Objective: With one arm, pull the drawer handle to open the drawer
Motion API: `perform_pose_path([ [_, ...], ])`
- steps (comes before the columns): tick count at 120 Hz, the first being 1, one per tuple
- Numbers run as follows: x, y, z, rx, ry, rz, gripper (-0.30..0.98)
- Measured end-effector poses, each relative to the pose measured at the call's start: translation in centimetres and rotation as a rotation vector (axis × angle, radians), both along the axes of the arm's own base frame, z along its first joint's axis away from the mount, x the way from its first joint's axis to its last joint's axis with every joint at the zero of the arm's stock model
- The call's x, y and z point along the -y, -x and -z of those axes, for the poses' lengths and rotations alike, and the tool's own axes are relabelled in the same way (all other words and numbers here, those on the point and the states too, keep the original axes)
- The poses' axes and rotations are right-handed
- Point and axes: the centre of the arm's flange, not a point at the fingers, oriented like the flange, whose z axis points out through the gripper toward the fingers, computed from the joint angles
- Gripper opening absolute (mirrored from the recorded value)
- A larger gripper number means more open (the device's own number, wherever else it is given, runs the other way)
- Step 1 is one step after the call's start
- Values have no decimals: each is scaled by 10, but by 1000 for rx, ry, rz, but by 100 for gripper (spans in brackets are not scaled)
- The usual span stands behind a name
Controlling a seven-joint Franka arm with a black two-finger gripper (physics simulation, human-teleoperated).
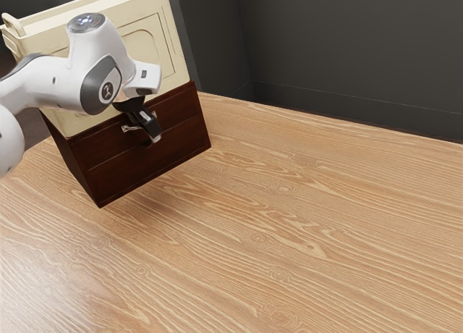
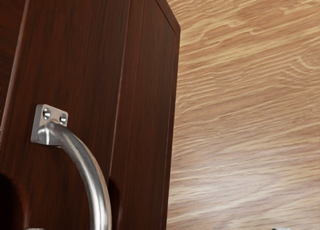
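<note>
End effector (image 1: 147, 129) released, near the drawer (image 1: 108, 146) front, upper left of the exterior frame. Handle (image 2: 95, 185): lower left of the wrist frame. I'd centre on it, close squarely, check grip, then pull straight out, no twist; off-centre may slip.

My arm (image 1: 45, 83) is white with grey patches, the handle (image 2: 88, 165) silver, the drawer (image 2: 75, 55) dark red-brown with fine straight grain, the box (image 1: 171, 49) cream, the wall (image 1: 347, 51) charcoal, the counter (image 1: 289, 224) honey-tan with pale wavy grain.
</note>
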Motion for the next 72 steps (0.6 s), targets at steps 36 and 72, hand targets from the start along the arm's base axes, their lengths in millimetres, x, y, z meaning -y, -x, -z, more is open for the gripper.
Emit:
perform_pose_path([
  [36, 5, 3, 1, -2, 3, -4, 39],
  [72, 10, 4, 3, -5, 11, -10, 34],
])
